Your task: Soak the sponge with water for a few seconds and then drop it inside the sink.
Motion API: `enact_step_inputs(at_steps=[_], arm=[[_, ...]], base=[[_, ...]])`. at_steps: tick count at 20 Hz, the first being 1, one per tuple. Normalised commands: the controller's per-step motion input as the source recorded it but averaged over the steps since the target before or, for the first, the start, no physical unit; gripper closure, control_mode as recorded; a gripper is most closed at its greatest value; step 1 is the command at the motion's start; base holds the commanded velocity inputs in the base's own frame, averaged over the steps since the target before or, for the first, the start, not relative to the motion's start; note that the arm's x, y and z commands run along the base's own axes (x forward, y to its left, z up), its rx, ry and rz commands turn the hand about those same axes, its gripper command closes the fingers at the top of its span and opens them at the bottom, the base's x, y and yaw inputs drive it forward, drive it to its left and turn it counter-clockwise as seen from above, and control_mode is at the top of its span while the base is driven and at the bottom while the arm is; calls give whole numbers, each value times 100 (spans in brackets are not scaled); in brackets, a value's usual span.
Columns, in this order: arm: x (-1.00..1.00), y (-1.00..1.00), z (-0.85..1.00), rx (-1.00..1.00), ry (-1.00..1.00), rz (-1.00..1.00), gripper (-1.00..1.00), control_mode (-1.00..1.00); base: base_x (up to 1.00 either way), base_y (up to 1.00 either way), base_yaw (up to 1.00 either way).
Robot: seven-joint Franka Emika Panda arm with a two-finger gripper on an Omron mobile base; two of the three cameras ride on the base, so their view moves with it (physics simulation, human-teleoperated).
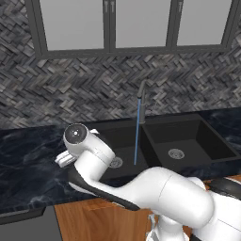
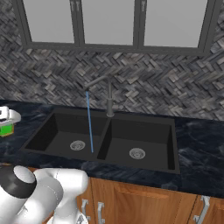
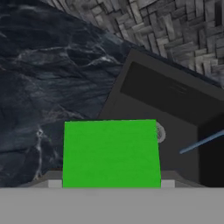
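Green sponge (image 3: 111, 153) between closed jaws

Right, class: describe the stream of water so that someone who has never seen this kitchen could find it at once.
Start at the black double-basin sink set into the dark marbled counter, below the grey herringbone wall. A dark faucet rises behind the divider, its spout reaching over the left basin. The water drops from the spout as a thin straight blue line, the only blue thing among black and grey.
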Motion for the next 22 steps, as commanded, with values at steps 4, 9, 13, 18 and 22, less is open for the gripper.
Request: enact_step_inputs(at_steps=[4, 9, 13, 18, 22], arm=[[10, -31, 4, 1, -11, -10, 100, -100], [10, -26, 0, 1, -8, -9, 100, -100], [7, -29, 9, 1, -8, -8, 100, -100], [12, -30, 8, 0, -1, -8, 100, -100], [18, -21, 0, 0, 0, -5, 100, -100]], base=[[0, 0, 0], [0, 0, 0], [0, 0, 0], [0, 0, 0], [0, 0, 0]])
